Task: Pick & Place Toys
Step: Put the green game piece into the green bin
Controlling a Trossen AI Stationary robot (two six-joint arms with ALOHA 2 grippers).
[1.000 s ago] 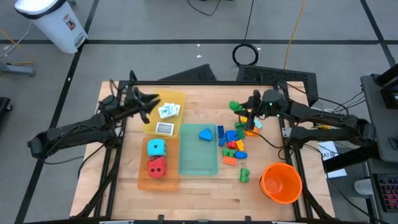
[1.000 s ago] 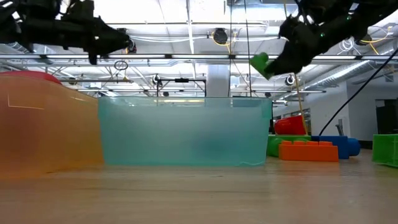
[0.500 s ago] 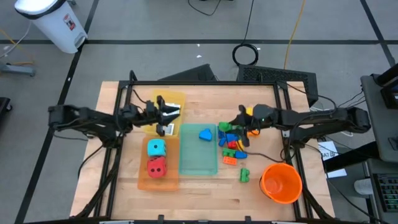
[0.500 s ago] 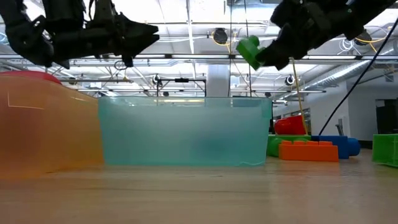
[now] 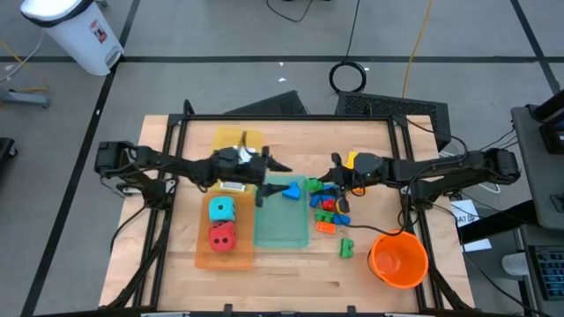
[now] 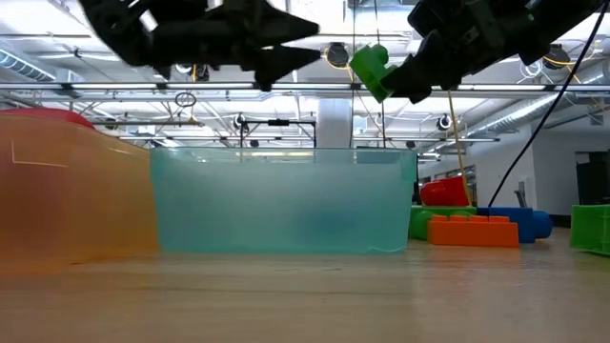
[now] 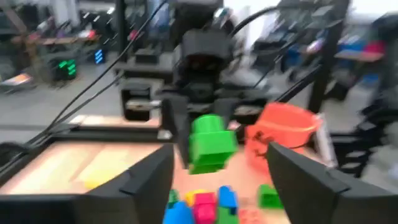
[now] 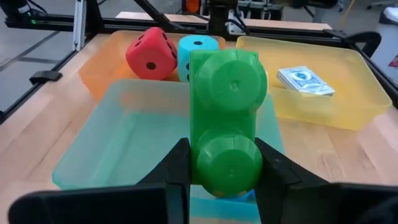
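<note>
My right gripper (image 8: 225,177) is shut on a green brick (image 8: 227,112) and hangs in the air near the right side of the teal tray (image 5: 280,224). A blue brick (image 5: 291,189) lies in that tray. My left gripper (image 5: 271,179) stands open and empty above the tray's far left part, facing the right gripper. Its spread fingers frame the green brick (image 7: 210,142) in the left wrist view. A teal die (image 5: 221,209) and a red die (image 5: 221,236) sit in the orange tray (image 5: 208,257). White cards (image 8: 305,79) lie in the yellow tray (image 8: 323,106). My right gripper pinches the green brick between its two fingers (image 8: 179,171), one on each side of the brick's end nearest the wrist (image 8: 225,163). The fingers run nearly level, pointing toward the table's left. The brick sticks out ahead of them along the fingers, lifted clear (image 6: 370,69).
A heap of loose bricks (image 5: 328,204) lies right of the teal tray, with a single green brick (image 5: 346,248) nearer the front. The big orange bucket (image 5: 398,258) stands at the front right. Bare wood runs along the near edge.
My left gripper has swept from over the yellow tray toward the table's right, to above the teal tray, and has opened. My right gripper has carried the green brick toward the table's front and slightly left, still clear of the table.
</note>
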